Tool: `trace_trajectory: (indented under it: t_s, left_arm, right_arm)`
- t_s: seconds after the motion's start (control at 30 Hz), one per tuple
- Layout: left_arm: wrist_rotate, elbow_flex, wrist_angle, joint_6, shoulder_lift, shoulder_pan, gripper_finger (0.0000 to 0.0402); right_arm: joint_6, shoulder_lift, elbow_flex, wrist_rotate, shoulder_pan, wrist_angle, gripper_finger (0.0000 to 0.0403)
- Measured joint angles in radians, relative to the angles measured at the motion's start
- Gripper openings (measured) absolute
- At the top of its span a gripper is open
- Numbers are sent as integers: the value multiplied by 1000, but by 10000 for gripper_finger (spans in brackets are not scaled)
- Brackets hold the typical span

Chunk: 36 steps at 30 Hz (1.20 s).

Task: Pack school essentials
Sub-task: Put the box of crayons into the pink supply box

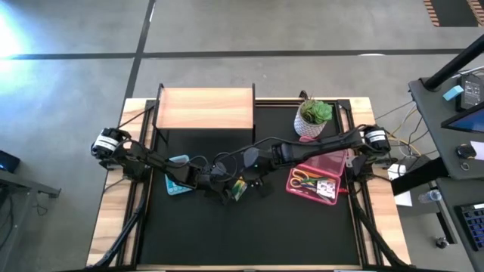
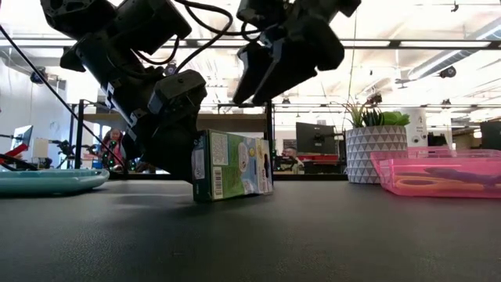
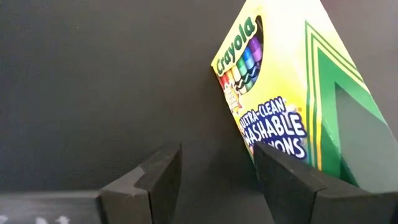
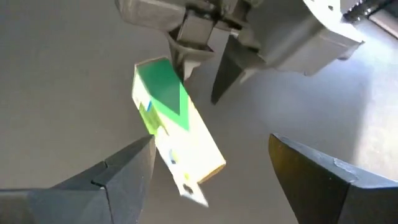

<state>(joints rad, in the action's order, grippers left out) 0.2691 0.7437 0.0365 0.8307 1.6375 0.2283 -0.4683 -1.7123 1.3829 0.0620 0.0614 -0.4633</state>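
A yellow-and-green Crayola crayon box rests on one of its sides on the black mat at mid-table. My left gripper is low beside it and open. The box lies outside the gap, next to one finger. My right gripper hangs open above the box, clear of it. The yellow-handled scissors and other small items lie in a pink tray on the right. My left gripper has the outer side of one finger right beside the crayon box's green end, coming slanting down from the table's left. I cannot tell whether it touches the box. Nothing is between its fingers. The box sits on the mat.
A potted green plant stands at the far right behind the pink tray. A teal plate lies under the left arm. A wooden shelf stands at the far edge. The near half of the mat is bare.
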Motion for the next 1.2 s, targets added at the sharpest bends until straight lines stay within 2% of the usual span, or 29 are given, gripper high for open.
trace_trajectory:
  t_s: [0.17,0.3,0.63,0.9,1.03,1.2]
  left_arm:
    - [-1,0,0,0,0,0,183]
    - [-1,0,0,0,0,0,183]
    - [-4,0,3,1,0,0,183]
    - [-5,0,2,0,0,0,183]
    - [-5,0,2,0,0,0,183]
    - [-5,0,2,0,0,0,183]
  right_arm:
    - [-2,0,-64,76,-35,99,302]
    - [3,-3,-88,128,-51,113,302]
    - [-13,-94,-92,156,-57,165,302]
    - [1,-105,-92,156,-60,170,299]
    - [27,-105,-92,154,-60,169,281]
    - [24,-106,-92,147,-60,169,231]
